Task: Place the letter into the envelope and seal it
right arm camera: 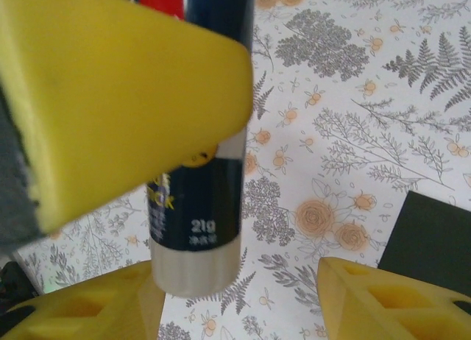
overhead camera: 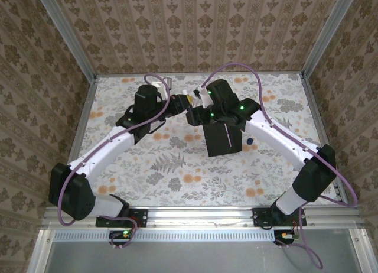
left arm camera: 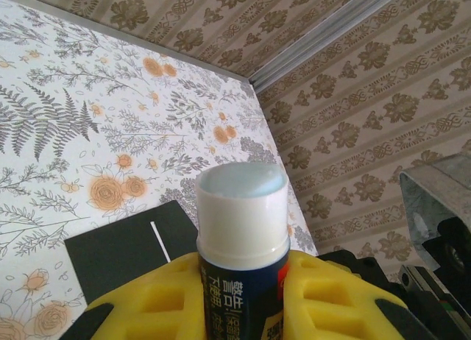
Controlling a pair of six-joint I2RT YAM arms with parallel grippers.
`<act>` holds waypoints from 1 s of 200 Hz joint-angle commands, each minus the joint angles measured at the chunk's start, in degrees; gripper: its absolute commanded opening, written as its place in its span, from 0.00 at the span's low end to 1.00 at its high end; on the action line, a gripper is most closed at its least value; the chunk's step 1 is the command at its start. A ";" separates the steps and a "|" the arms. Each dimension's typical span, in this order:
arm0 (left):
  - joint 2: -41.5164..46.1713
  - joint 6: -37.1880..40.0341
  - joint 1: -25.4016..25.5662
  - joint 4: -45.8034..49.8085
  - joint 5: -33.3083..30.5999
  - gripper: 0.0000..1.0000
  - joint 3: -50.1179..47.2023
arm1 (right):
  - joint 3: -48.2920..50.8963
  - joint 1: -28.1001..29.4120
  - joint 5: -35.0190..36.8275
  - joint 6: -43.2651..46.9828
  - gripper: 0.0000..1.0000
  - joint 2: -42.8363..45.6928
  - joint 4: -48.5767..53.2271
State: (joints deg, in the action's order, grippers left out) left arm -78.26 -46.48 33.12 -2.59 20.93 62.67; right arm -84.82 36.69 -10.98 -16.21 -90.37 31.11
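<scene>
Top view, arms: the left arm [overhead camera: 118,140] and the right arm [overhead camera: 277,137] reach in from either side, and their wrists meet over the far half of the flowered table [overhead camera: 177,178]
Top view, envelope: the black envelope [overhead camera: 223,138] lies flat on the table, its far edge under the right wrist; a thin white line [overhead camera: 226,133] marks its face, and what that line is cannot be told
Top view, beside it: a small blue thing [overhead camera: 250,142] sits just right of the envelope
Left wrist view, grip: the left gripper [left arm camera: 243,281] is clamped on a glue stick [left arm camera: 241,207], a yellow finger on each side, the uncapped pale tip pointing up and toward the camera
Left wrist view, envelope: lies on the table to the left of the stick
Right wrist view, grip: the right gripper [right arm camera: 235,281] stands with its jaws apart, holding nothing; the stick's white end is next to one finger [right arm camera: 81,310], well clear of the other
Right wrist view, envelope: one black corner at the right edge
</scene>
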 commanded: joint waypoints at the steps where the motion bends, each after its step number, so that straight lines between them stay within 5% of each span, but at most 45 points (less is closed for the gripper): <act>1: 1.89 -0.92 0.45 -1.73 0.15 0.00 0.74 | -1.10 0.23 0.05 0.60 0.56 0.24 -2.28; 200: 1.44 -3.16 0.89 -6.01 5.14 0.00 0.56 | 2.94 -2.98 -8.60 -2.44 0.17 2.34 -9.64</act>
State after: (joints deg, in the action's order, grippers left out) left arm -78.26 -48.40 33.34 -4.51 21.41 62.67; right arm -83.72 35.22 -16.34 -17.08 -89.97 25.85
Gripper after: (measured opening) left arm 0.214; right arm 0.242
